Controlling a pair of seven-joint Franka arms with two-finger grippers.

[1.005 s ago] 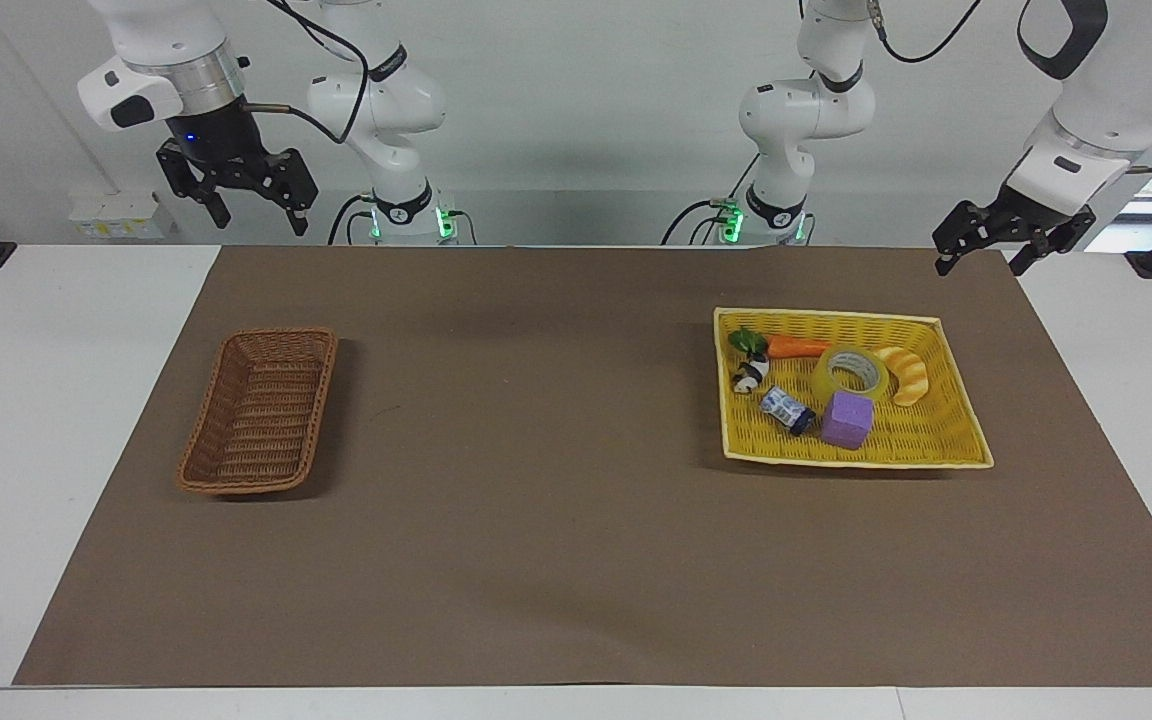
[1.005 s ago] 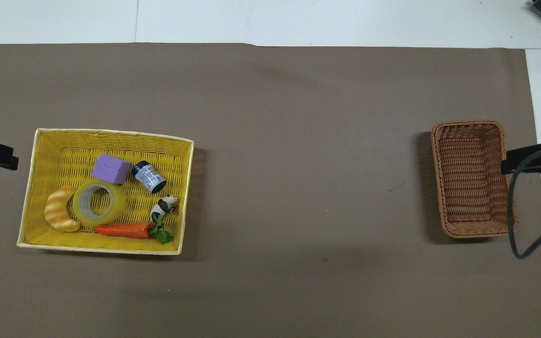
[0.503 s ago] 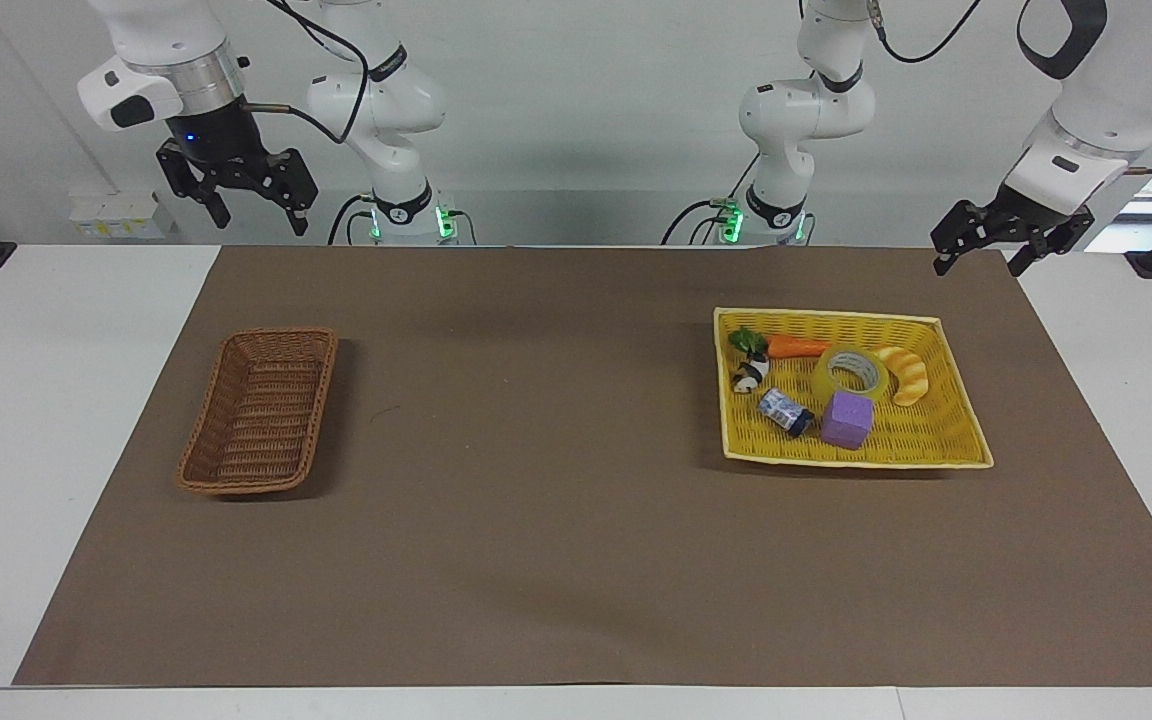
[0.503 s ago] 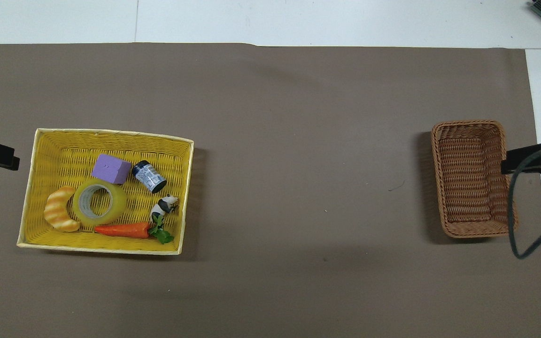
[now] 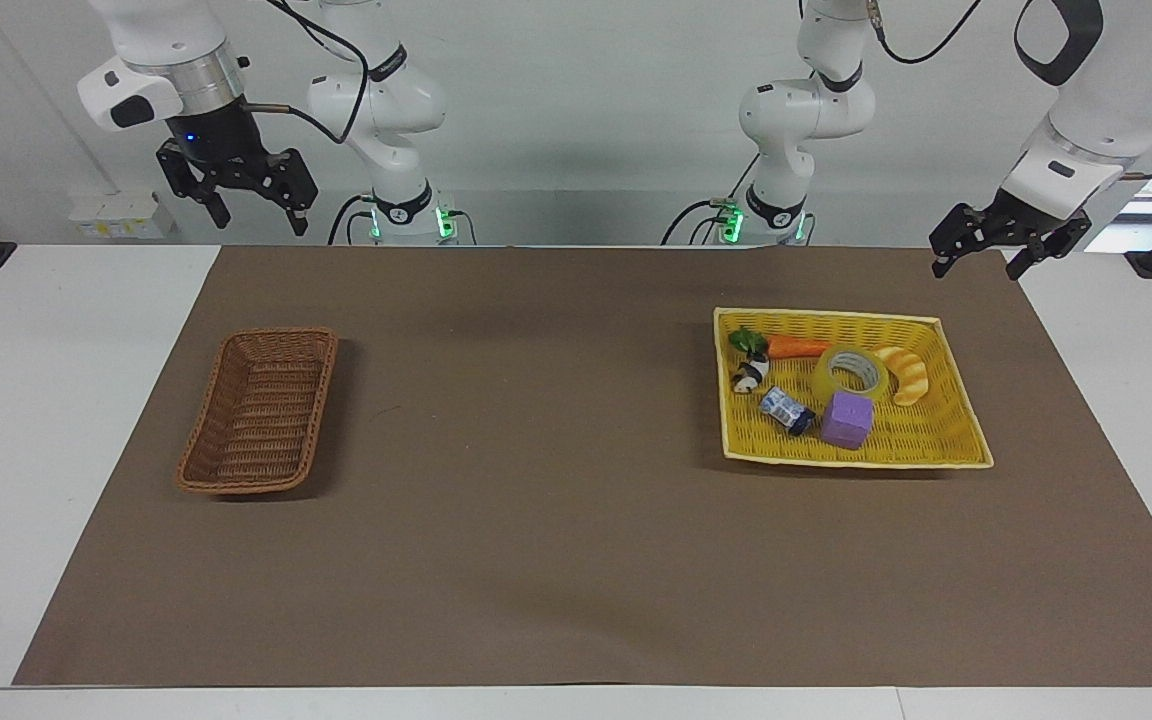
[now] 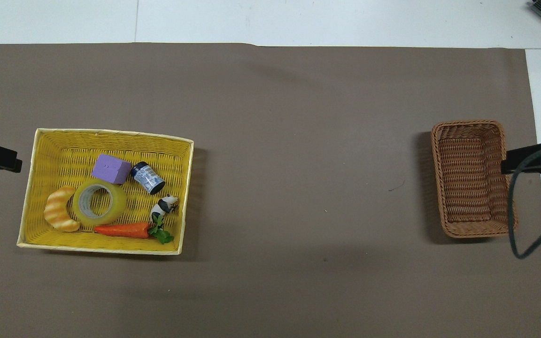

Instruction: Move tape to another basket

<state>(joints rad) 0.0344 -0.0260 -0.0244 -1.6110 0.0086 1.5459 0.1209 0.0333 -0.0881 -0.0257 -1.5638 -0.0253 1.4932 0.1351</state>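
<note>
Tape lies flat in the yellow basket, between croissant and purple cube. Left gripper and right gripper hang spread, holding nothing; brown basket is well apart.

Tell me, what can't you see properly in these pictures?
- Label on the small bottle: print too small, both views.
- Left gripper: overhead view's edge cuts off all but a tip.
- Right gripper: overhead, likewise mostly cut off.
- Tape underside: hidden, it lies flat in the yellow basket.
</note>
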